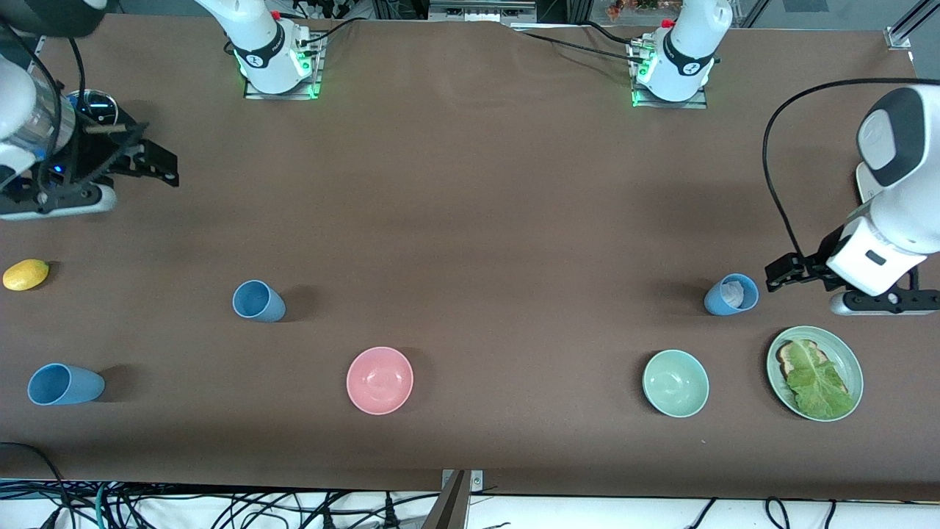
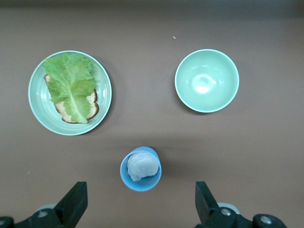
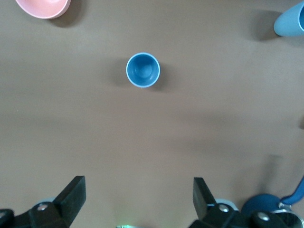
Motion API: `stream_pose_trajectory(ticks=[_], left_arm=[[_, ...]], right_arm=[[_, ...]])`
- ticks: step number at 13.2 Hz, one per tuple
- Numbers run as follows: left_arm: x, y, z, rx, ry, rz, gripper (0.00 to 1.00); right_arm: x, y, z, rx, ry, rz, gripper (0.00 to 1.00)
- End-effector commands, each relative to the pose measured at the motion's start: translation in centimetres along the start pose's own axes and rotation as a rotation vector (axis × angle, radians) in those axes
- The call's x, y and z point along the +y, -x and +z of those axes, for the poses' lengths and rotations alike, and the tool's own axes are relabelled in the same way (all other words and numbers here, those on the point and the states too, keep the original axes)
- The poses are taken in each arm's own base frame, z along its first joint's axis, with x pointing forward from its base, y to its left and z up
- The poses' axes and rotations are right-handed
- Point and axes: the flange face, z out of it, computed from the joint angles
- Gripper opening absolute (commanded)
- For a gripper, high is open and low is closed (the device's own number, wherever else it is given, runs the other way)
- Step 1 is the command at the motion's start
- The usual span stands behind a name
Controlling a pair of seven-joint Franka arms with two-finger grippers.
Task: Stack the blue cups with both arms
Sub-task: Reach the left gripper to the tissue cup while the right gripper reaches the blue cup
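Three blue cups stand on the brown table. One [image 1: 258,301] is toward the right arm's end and also shows in the right wrist view [image 3: 143,70]. A second [image 1: 64,384] is nearer the front camera, at that end's edge, and also shows there [image 3: 290,21]. The third [image 1: 731,294], toward the left arm's end, holds a white crumpled wad [image 2: 140,168]. My left gripper [image 1: 775,275] is open and empty over bare table beside this third cup; its fingers [image 2: 71,206] straddle nothing. My right gripper [image 1: 158,163] is open and empty [image 3: 139,199] over bare table.
A pink bowl [image 1: 380,380] and a pale green bowl [image 1: 675,383] sit nearer the front camera. A green plate [image 1: 850,360] with toast and lettuce lies beside the green bowl. A lemon [image 1: 26,274] and a dark round dish [image 1: 95,106] lie at the right arm's end.
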Motion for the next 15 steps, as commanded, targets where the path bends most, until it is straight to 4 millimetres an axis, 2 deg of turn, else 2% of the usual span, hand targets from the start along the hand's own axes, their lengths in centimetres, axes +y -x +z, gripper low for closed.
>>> stream_pose_trajectory(ticks=[1, 3, 6, 10, 12, 14, 15], left_arm=[[-0.2, 1.2, 2.2, 0.014, 0.012, 0.001, 1.00], [-0.3, 1.8, 4.1, 0.022, 0.011, 0.000, 1.00], [-0.7, 3.0, 6.9, 0.034, 0.002, 0.029, 1.00], [-2.9, 4.4, 10.7, 0.057, -0.007, 0.072, 1.00], [-4.3, 4.4, 11.3, 0.065, -0.013, 0.101, 1.00], [-4.8, 4.5, 11.9, 0.063, -0.015, 0.111, 1.00], [-5.2, 4.5, 12.1, 0.063, -0.017, 0.114, 1.00]], right_arm=[[0.3, -2.6, 2.6, 0.010, -0.009, -0.022, 1.00], [0.5, -3.8, 4.2, 0.010, -0.014, -0.023, 1.00], [0.6, -4.6, 5.8, -0.011, -0.010, -0.024, 1.00], [0.7, -6.5, 8.3, 0.030, -0.008, -0.050, 1.00], [0.6, -6.3, 11.8, 0.051, -0.002, -0.068, 1.00], [1.0, -6.1, 14.6, 0.051, -0.003, -0.079, 0.99], [1.2, -6.0, 15.9, 0.060, -0.003, -0.077, 0.94]])
